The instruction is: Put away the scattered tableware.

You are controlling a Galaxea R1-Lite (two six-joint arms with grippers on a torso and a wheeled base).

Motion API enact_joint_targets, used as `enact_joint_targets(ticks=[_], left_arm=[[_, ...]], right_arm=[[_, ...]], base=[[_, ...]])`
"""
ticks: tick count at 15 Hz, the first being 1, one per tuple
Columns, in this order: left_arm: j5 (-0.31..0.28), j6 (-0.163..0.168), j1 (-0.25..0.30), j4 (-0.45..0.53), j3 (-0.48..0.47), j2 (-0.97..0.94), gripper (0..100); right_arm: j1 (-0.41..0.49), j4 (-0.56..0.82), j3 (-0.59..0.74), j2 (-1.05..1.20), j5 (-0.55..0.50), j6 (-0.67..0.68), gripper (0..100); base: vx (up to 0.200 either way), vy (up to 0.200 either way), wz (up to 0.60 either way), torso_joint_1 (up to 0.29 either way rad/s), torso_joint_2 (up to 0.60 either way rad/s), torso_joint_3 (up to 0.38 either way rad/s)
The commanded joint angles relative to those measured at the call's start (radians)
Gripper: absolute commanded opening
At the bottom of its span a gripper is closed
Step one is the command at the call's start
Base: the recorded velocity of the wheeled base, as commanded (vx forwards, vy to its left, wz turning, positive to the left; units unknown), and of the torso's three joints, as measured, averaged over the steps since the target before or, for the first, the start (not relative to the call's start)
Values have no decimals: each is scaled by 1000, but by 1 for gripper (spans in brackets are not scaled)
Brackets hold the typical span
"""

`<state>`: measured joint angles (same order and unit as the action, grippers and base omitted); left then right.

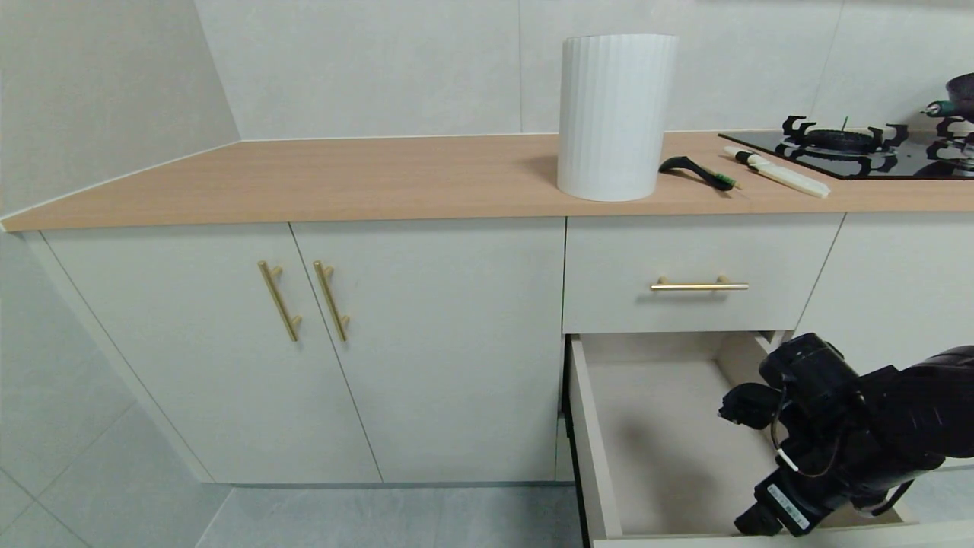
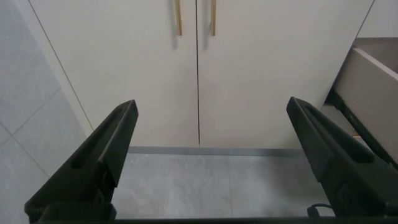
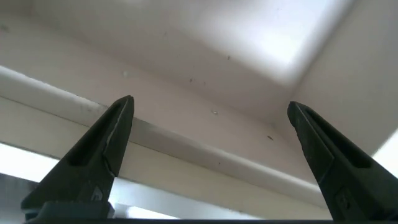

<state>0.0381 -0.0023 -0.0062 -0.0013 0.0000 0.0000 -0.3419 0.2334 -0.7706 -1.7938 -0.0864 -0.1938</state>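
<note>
While you look through the head camera, two pieces of tableware lie on the wooden tabletop (image 1: 342,179), toward its right end. One is a black utensil (image 1: 696,171), short and curved, with a thin green tip pointing right. Near it, not touching, lies a pale utensil (image 1: 780,173): long, straight and cream-coloured, with a dark and green band at its far end. It lies on a slant, its near end close to the tabletop's front edge. What kind of utensil each one is, I cannot tell.

A tall white ribbed container (image 1: 615,114) stands upright just left of the black utensil. A black gas hob (image 1: 841,144) sits at the right, just behind the pale utensil.

Under the tableware is a shut drawer (image 1: 685,251) with a gold bar handle (image 1: 698,286). Directly beneath it an open drawer (image 1: 590,434) is pulled out toward you, pale inside. Your right hand (image 1: 768,457) hangs over the right side of that open drawer, well below the tableware.

The right wrist camera gives what the head camera leaves unclear: the dark fingers (image 3: 106,149) stand wide apart, with pale panels meeting in a corner between them.

The left wrist camera brings in your left hand (image 2: 211,109). Its fingers (image 2: 106,155) are also spread wide. They face two shut cabinet doors (image 2: 261,68) with gold handles, with grey floor tiles (image 2: 205,180) below. The side of the open drawer shows at one edge.
</note>
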Motion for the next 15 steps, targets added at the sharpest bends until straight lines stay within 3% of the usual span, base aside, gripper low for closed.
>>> enact_joint_targets(ticks=[1,4,8,11,15], left_arm=[[0,-1,0,0,0,0,100],[0,-1,0,-2,0,0,100],[0,-1,0,-2,0,0,100],[0,-1,0,0,0,0,100],[0,-1,0,0,0,0,100]], right_arm=[[-35,15,1,7,0,-1,100],[-111,142,-1,7,-3,-10,100],[-123,152,-6,4,-7,-12,100],[-97,142,-49,22,-1,5,100],[-8,84,-137,94,-3,131,100]], base=[[0,0,0,0,0,0],[0,0,0,0,0,0],[0,0,0,0,0,0],[0,0,0,0,0,0],[0,0,0,0,0,0]])
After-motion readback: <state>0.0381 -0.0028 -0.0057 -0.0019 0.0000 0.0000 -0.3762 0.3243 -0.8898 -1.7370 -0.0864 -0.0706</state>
